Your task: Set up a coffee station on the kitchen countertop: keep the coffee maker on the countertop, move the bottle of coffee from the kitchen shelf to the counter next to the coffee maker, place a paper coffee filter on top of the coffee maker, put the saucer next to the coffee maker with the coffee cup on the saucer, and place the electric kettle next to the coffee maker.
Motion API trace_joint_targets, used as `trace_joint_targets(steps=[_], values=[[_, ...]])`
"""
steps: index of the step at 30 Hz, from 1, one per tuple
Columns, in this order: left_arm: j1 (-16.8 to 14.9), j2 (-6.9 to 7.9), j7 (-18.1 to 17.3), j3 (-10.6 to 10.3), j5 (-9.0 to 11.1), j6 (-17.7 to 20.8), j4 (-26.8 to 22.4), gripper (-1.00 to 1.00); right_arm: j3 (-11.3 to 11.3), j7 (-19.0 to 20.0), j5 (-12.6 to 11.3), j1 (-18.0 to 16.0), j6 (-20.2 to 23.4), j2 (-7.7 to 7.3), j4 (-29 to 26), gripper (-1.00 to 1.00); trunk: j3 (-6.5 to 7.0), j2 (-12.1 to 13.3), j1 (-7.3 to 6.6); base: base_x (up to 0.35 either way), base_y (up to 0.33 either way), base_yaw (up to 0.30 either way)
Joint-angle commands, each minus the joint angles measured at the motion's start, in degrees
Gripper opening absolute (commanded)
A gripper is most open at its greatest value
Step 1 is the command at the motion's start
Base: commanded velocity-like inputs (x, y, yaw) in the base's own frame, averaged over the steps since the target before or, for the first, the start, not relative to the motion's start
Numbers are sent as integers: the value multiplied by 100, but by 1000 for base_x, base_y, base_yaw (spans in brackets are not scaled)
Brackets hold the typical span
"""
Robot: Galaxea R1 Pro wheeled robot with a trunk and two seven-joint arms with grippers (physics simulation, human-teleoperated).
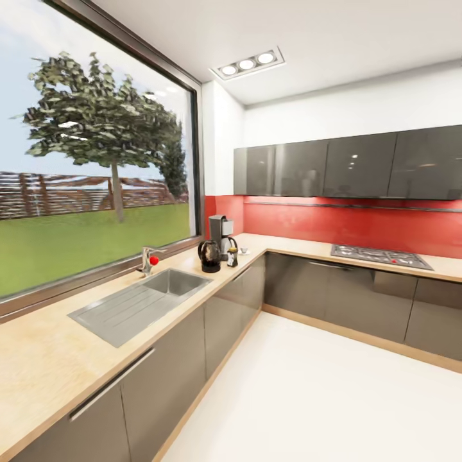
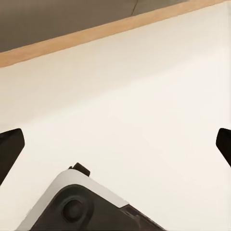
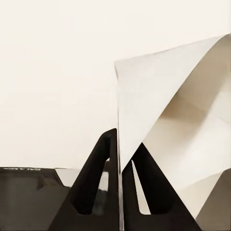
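While the coffee maker stands on the surface, the right pincer clamps a paper filter; the left pincer gapes apart.

The kitchen is bright and evenly lit; daylight comes through the large window, and a three-lamp ceiling light glows white overhead; the dark upper cabinets carry soft pale reflections, and the red wall panel has a mild sheen; shadows on the counter are faint; the tree outside looks smeared and blocky; straight lines stretch toward the head view's edges. In the wrist views the pale floor is nearly washed out; the paper filter shows soft grey shading in its fold; the dark claw fingers lack surface detail.
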Motion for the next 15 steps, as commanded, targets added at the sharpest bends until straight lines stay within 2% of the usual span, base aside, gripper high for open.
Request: trace_joint_targets(steps=[1, 6, 15], values=[[5, 3, -19, -39, 62, -14, -6, 100, 13, 19, -4, -6, -28, 9, 19, -100, -1, -3, 3, 135, -290, 0], [5, 3, -19, -41, 63, -7, -5, 100, 13, -7, -4, -6, -19, 195, 19, -100, -1, -3, 3, 134, -293, 0], [3, -80, -19, -73, 78, 6, 3, 100, 13, -41, -4, -6, -5, 224, 19, -100, -1, -3, 3, 134, -294, 0]])
